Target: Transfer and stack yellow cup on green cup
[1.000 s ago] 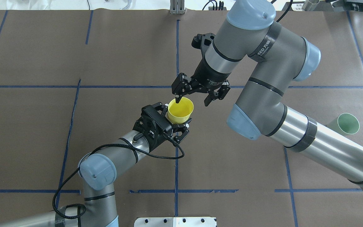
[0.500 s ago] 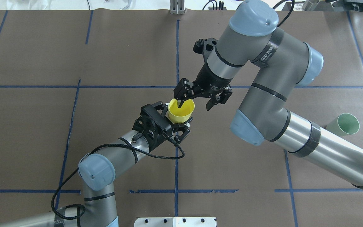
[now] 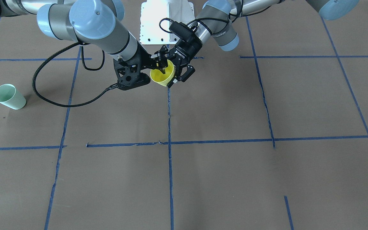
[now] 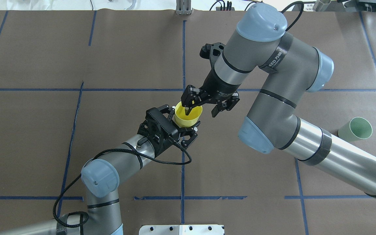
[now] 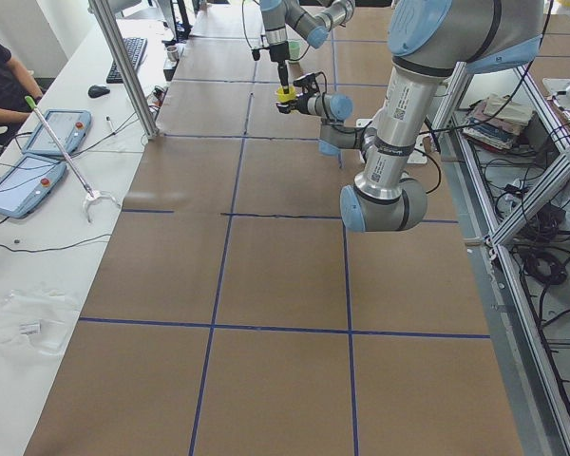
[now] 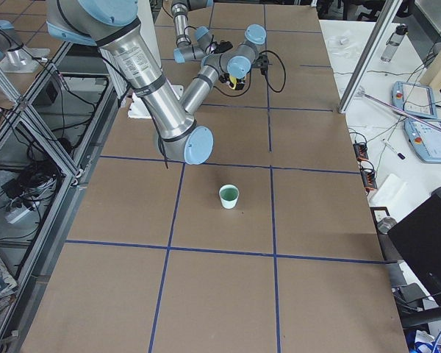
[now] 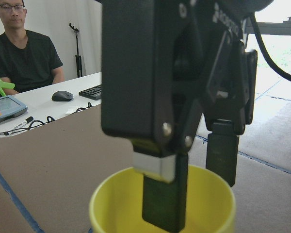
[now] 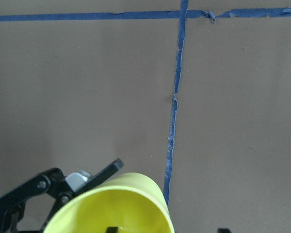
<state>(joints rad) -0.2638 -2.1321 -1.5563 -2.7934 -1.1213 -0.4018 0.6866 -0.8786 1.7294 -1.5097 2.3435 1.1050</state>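
Note:
The yellow cup (image 4: pixel 188 120) is held upright above the table's middle, rim up, with my left gripper (image 4: pixel 183 123) shut on its lower wall. It also shows in the front view (image 3: pixel 162 76), where the left gripper (image 3: pixel 175 71) comes in from the right. My right gripper (image 4: pixel 201 113) is open and reaches down from above. One finger is inside the cup and the other outside its rim, as the left wrist view (image 7: pixel 191 184) shows on the cup (image 7: pixel 111 208). The green cup (image 4: pixel 356 129) stands alone on the table at the far right (image 3: pixel 10 96).
A white mount plate (image 4: pixel 181 229) sits at the robot's edge of the table. A black cable (image 3: pixel 53 99) hangs from the right arm. Blue tape lines cross the brown table cover (image 4: pixel 77 58). An operator (image 7: pixel 24 53) sits at a side desk with tablets (image 5: pixel 38 152).
My right gripper has moved down and toward the yellow cup, so its inner finger sits deeper inside the rim. The left gripper and the cup have stayed still.

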